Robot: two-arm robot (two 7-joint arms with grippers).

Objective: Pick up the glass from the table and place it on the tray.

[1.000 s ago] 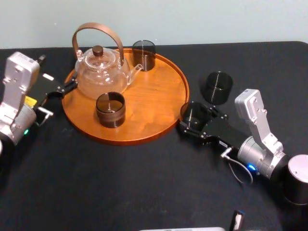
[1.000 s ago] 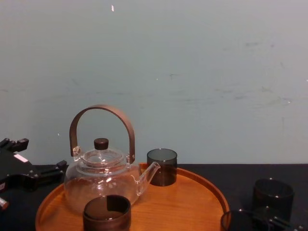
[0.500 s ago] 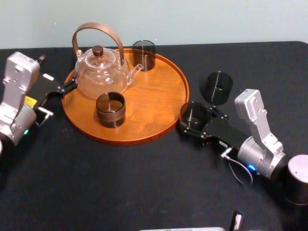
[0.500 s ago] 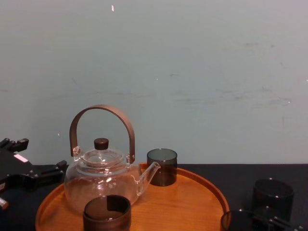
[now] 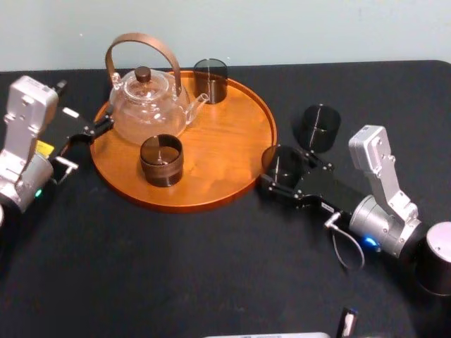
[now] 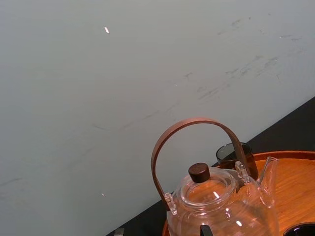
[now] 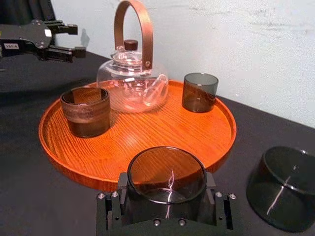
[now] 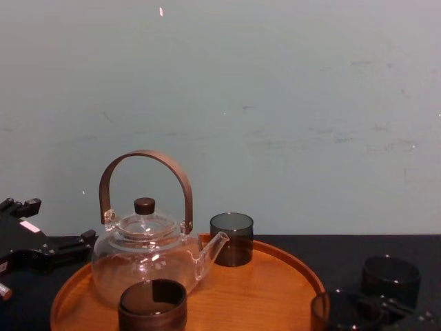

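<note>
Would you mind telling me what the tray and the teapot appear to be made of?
The tray: seemingly wood, orange-brown with visible grain and a soft sheen. The teapot: clear glass, see-through with highlights; its arched handle looks like brown wood.

**Table status: black top, tray plus loose glass**

I see the black matte table (image 5: 211,267) running the full width of the head view. The round orange-brown tray (image 5: 229,151) sits flat on it, left of centre, toward the far edge. One dark glass (image 5: 320,127) stands upright on the top, near the tray's right rim but apart from it. A second dark glass (image 5: 283,163) is just beside that rim; can't tell if its base touches the top. A small dark item (image 5: 347,322) lies at the near edge.
</note>
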